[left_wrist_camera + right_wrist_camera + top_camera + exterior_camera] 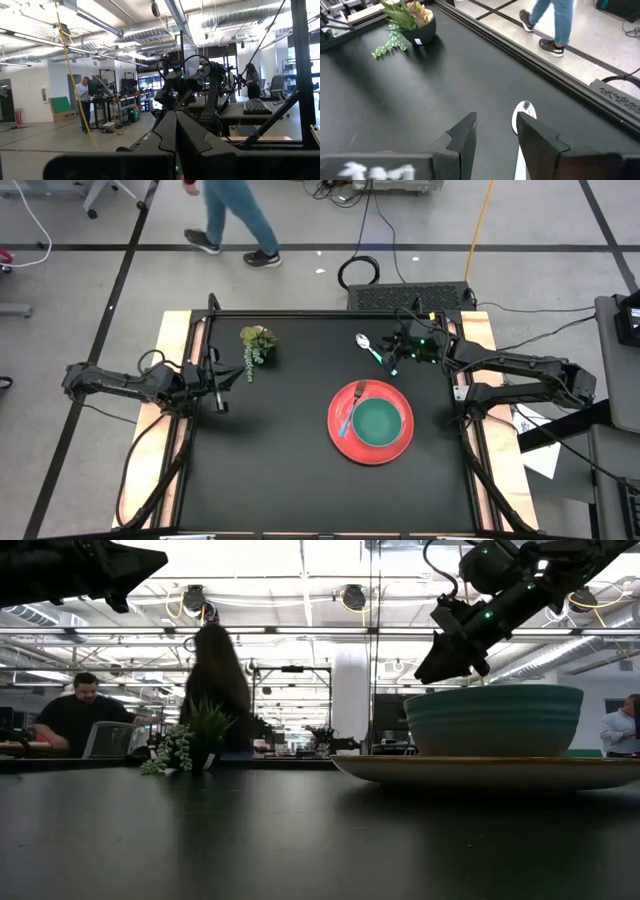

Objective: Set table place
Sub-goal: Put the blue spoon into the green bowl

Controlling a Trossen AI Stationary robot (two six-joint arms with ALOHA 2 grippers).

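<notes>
A round red plate lies on the black table right of centre, with the teal bowl standing on it. The blue-handled fork lies on the plate's left part, beside the bowl. The teal-handled spoon lies flat on the table at the far right. My right gripper hangs open above the table just right of the spoon; in the right wrist view the spoon's bowl shows beside one finger and its handle runs down between the fingers. My left gripper is shut and empty at the table's left edge.
A small green plant sprig in a dark pot stands at the far left of the table. A person walks on the floor beyond the far edge. People also sit and stand in the room behind.
</notes>
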